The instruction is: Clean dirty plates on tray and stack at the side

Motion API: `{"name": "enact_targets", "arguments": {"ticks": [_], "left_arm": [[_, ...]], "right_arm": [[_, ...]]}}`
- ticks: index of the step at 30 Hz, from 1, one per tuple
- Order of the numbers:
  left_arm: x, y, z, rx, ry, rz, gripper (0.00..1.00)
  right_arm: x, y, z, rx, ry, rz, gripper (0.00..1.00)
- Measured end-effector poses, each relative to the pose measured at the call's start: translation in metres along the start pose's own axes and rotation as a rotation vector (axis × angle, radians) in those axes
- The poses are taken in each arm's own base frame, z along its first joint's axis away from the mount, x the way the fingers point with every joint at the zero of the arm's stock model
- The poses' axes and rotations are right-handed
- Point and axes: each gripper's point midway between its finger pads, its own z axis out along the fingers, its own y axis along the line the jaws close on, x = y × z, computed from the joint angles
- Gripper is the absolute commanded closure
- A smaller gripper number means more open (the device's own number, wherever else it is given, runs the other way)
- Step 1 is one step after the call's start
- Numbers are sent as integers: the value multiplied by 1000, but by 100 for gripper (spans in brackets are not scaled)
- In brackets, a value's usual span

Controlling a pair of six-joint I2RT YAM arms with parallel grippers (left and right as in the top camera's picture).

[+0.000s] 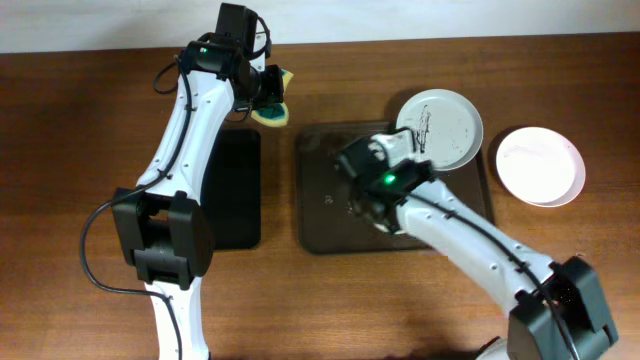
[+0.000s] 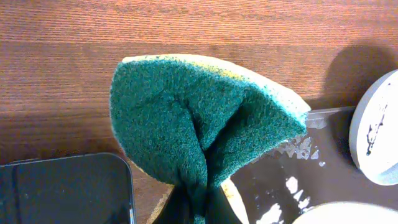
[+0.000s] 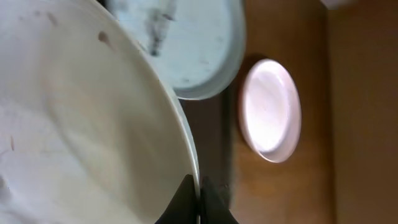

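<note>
- The left arm (image 1: pixel 190 120) reaches from the near edge of the wooden table (image 1: pixel 80 120) to its far side, passing over a black tray (image 1: pixel 232 190).
- The right arm (image 1: pixel 470 235) stretches from the near right corner, bending in over the middle of the brown tray (image 1: pixel 325 215).
- The brown tray lies at the table's centre, just right of the black tray, with wet patches on its surface.
- The right gripper (image 3: pixel 194 198) has its jaws clamped on the rim of a held plate (image 3: pixel 81 124). This white plate carries a few brown specks and is over the brown tray.
- A smeared plate (image 1: pixel 440 128) with dark streaks sits at the tray's far right corner, overhanging the rim.
- A clean plate (image 1: pixel 540 165) rests on the table, just right of the tray.
- The left gripper (image 1: pixel 268 92) pinches a green and yellow sponge (image 2: pixel 199 118) folded between its jaws, above the table between the two trays.
</note>
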Motion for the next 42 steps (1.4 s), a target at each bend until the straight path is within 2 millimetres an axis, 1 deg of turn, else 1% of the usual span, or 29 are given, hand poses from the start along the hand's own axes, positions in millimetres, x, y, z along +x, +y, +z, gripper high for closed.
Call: {"name": "enact_targets", "arguments": {"ticks": [1, 4, 6, 8, 9, 11, 12, 13, 14, 15, 16, 17, 18, 19, 21, 22, 23, 24, 26, 28, 30, 31, 33, 34, 37, 39, 40, 41, 42], "left_arm": [[0, 0, 0, 0, 0, 0, 100], [0, 0, 0, -1, 2, 0, 100], [0, 0, 0, -1, 2, 0, 100], [1, 0, 0, -2, 3, -1, 100], [1, 0, 0, -2, 3, -1, 100], [1, 0, 0, -1, 2, 0, 100], [1, 0, 0, -2, 3, -1, 100], [1, 0, 0, -1, 3, -1, 100], [0, 0, 0, -1, 2, 0, 100], [1, 0, 0, -1, 2, 0, 100], [1, 0, 0, -1, 2, 0, 100], [1, 0, 0, -1, 2, 0, 100], [1, 0, 0, -1, 2, 0, 100], [1, 0, 0, -1, 2, 0, 100], [1, 0, 0, -1, 4, -1, 100], [1, 0, 0, -1, 2, 0, 100], [1, 0, 0, -1, 2, 0, 100], [1, 0, 0, -1, 2, 0, 100], [1, 0, 0, -1, 2, 0, 100], [1, 0, 0, -1, 2, 0, 100], [1, 0, 0, -1, 2, 0, 100], [1, 0, 0, -1, 2, 0, 100], [1, 0, 0, -2, 5, -1, 100], [2, 1, 0, -3, 10, -2, 100], [2, 1, 0, -3, 10, -2, 100], [2, 1, 0, -3, 10, -2, 100], [3, 1, 0, -4, 10, -2, 100], [3, 1, 0, -4, 10, -2, 100], [3, 1, 0, -4, 12, -2, 100]], "right_arm": [[-4, 18, -13, -36, -43, -25, 96], [-7, 50, -40, -103, -122, -80, 96], [-4, 69, -47, -192, -113, -86, 96], [-8, 85, -51, -381, -42, -61, 96], [-15, 84, -50, -469, -8, -29, 96], [-32, 65, -45, -669, 53, 87, 96], [-34, 60, -45, -773, 81, 137, 96], [-39, 34, -30, -805, 101, 232, 96], [-37, 17, -18, -823, 132, 288, 96], [-31, 0, -3, -799, 165, 334, 96], [-26, -10, 5, -755, 183, 347, 96], [-19, -19, 13, -671, 195, 332, 96], [-12, -30, 19, -528, 198, 292, 96], [-10, -35, 18, -428, 182, 250, 96], [-14, -39, 2, -216, 105, 145, 96], [-23, -40, -14, -94, 20, 84, 96], [-37, -41, -41, 51, -108, 14, 96], [-46, -43, -62, 146, -198, -16, 96], [-55, -55, -83, 281, -292, -32, 96], [-59, -63, -92, 348, -329, -33, 96], [-60, -66, -94, 366, -341, -11, 96], [-58, -63, -87, 318, -318, 24, 96], [-47, -68, -55, 154, -192, 131, 96], [-36, -88, -23, -2, -67, 284, 96], [-5, -151, 35, -187, 113, 617, 96], [37, -214, 85, -176, 211, 870, 96], [60, -233, 110, -160, 267, 956, 96], [76, -243, 127, -143, 309, 999, 96], [108, -246, 162, -129, 409, 1054, 96]]}}
